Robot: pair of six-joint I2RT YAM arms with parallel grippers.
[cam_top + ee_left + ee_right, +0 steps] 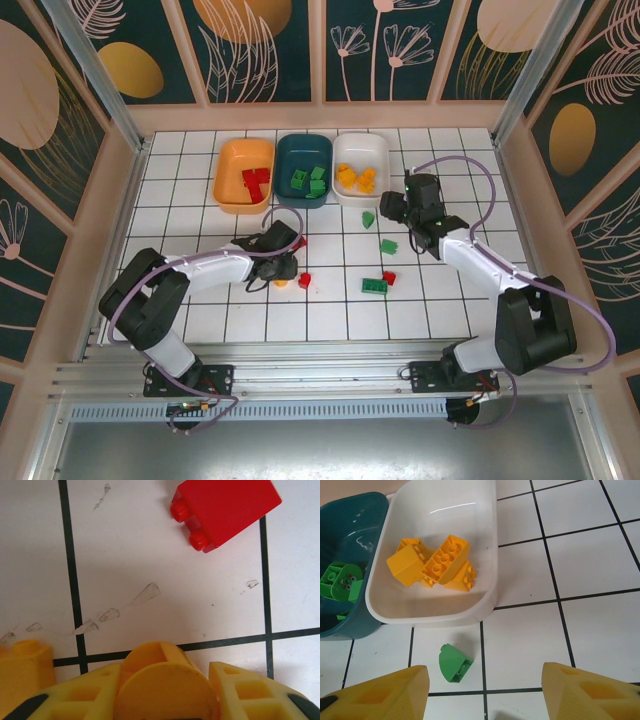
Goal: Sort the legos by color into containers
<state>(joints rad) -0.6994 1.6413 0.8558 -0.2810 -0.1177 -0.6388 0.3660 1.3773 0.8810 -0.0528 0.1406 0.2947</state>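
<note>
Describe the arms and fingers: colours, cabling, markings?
Left arm and right arm match: black joint housings, white link covers, a lavender cable looping alongside each. Fingers are yellow moulded plastic with square recesses and black insets. No markings legible.

No text, label, brand, number or sign can be read on anything here.

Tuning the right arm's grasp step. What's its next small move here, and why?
Probably ease the right gripper forward and down to straddle the green brick, then close. Its jaws stand open and empty. The brick lies loose on the tile just ahead of them, beside the white tub and outside the teal tub, where the other greens sit.
</note>
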